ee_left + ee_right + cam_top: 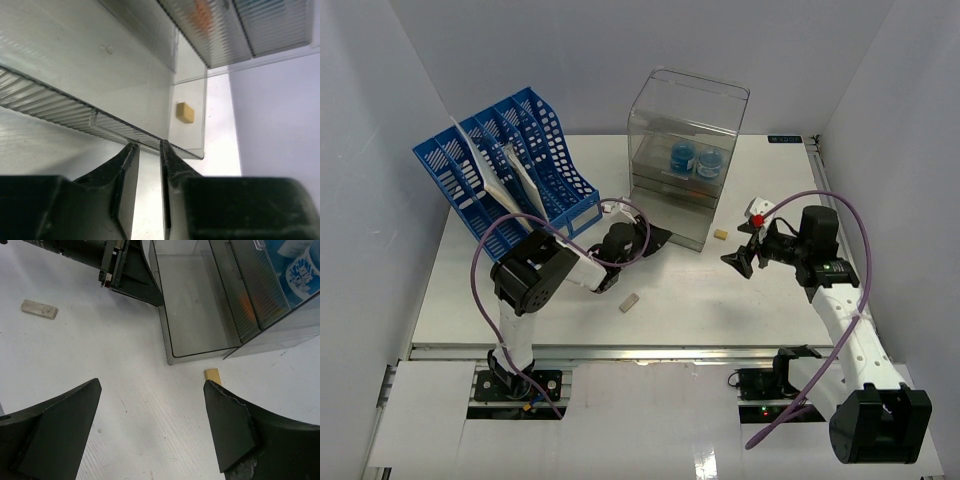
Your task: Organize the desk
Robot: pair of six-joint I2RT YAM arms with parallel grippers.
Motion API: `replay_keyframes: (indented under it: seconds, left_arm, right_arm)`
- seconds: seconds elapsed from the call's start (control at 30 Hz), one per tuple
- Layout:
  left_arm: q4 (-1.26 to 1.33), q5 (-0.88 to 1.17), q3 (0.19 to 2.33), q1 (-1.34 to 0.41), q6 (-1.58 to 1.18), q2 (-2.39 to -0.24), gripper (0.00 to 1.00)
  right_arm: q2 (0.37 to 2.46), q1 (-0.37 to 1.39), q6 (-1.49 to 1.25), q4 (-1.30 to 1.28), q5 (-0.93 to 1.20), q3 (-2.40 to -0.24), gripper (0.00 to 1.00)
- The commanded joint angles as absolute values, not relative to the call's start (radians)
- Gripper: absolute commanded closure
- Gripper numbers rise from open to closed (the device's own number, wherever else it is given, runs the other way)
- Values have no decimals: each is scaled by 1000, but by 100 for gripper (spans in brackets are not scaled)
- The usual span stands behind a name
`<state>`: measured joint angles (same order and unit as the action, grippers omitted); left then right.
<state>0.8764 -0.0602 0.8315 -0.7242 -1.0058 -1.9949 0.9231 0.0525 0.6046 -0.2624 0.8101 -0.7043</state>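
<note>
The white desk (700,300) carries a clear drawer box (685,130) with its bottom drawer (195,300) pulled out. My left gripper (148,146) is at the middle of that drawer's front edge. Its fingertips (131,150) touch the ribbed edge, the jaws stand a narrow gap apart, and only bare table shows between them. My right gripper (151,383) hovers wide open over the desk to the right of the drawer, holding nothing. A small tan eraser (212,375) lies just beyond its right fingertip, beside the drawer. A white eraser (629,302) lies near the front edge.
A blue slotted file rack (510,165) with papers stands at the back left. Blue-labelled containers (695,158) sit inside the upper part of the drawer box. Pale walls close in on both sides and a metal rail (620,350) runs along the front.
</note>
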Motion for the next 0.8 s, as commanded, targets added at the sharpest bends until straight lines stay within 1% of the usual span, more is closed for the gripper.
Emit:
replay_keyframes:
  seconds: [0.0,0.07,0.1,0.17,0.23,0.33,0.4,0.47,0.53,0.6,0.67,0.77]
  left_arm:
    - [778,27,871,-736,-883,-1953,38]
    - [761,61,891,-736,-850,-1947,32]
    - [754,75,896,-736,-833,-1942,30]
    - [738,114,896,-736,-794,-1911,26]
    - [736,133,878,-736,-758,-1879,24]
    - [717,152,828,-738,-697,-1798,23]
    - [692,157,794,-738,-656,-1732,23]
    - [664,157,757,-739,-616,-1663,22]
    - [635,148,699,-741,-563,-1576,19]
    - [615,128,642,-741,-527,-1464,18]
    - [573,86,592,-741,-483,-1376,15]
    - [512,21,483,-741,-448,-1213,2]
  right_arm:
    - [984,48,549,-218,750,-696,8]
    - [1011,48,566,-227,731,-702,6]
    - [1021,48,590,-234,730,-706,5]
    - [1040,48,744,-270,745,-714,2]
    - [1043,46,974,-294,770,-696,5]
    - [1076,46,1238,-300,765,-659,10]
    - [1139,46,1337,-322,754,-678,10]
    - [1230,44,1378,-373,745,-743,9]
    - [1347,40,1399,-422,738,-835,7]
    - [1448,40,1418,-468,736,-916,5]
    - [1512,40,1421,-490,734,-963,3]
    - [1618,38,1411,-488,729,-1028,0]
